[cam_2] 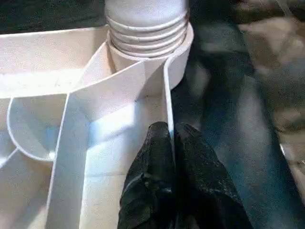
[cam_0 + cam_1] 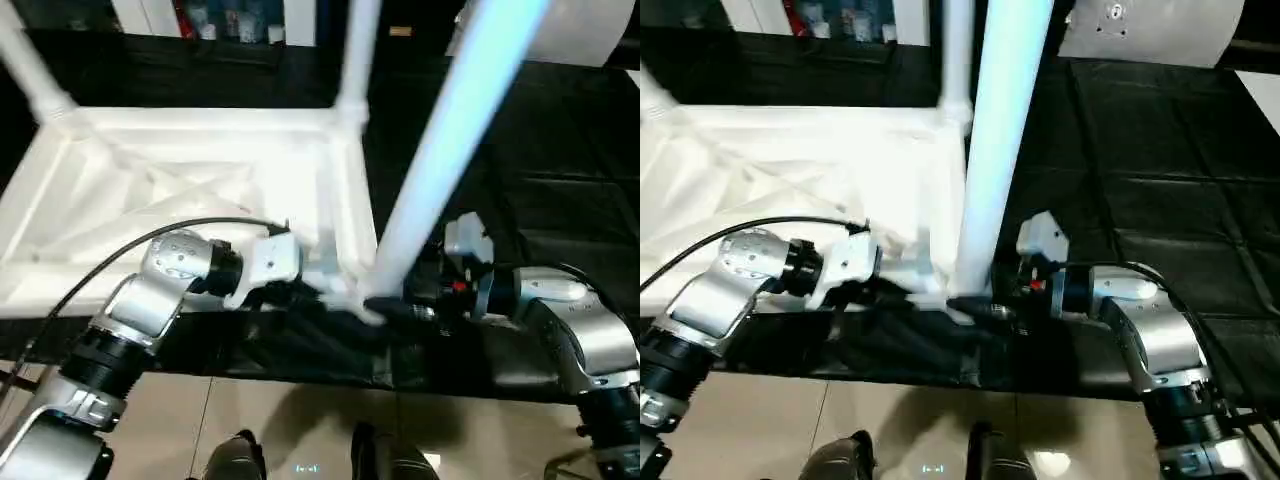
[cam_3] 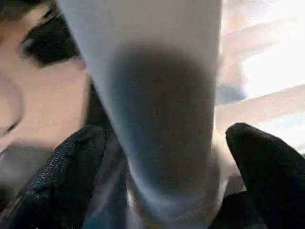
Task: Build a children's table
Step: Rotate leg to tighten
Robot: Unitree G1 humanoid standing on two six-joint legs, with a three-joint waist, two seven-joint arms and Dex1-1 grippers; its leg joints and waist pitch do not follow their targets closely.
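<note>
Right wrist view: leg between right end effector fingers.

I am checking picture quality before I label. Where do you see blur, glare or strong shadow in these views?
Left eye view: the near leg is tinted blue and soft, the table top washed out. Right wrist view: the leg is out of focus, with a dark shadow on it, between the right claw's fingers. Left wrist view: sharp at the threaded socket.

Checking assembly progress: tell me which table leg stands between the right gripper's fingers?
The near-corner leg, the closest and biggest in view, rising by the right gripper; the others stand at far corners.
</note>
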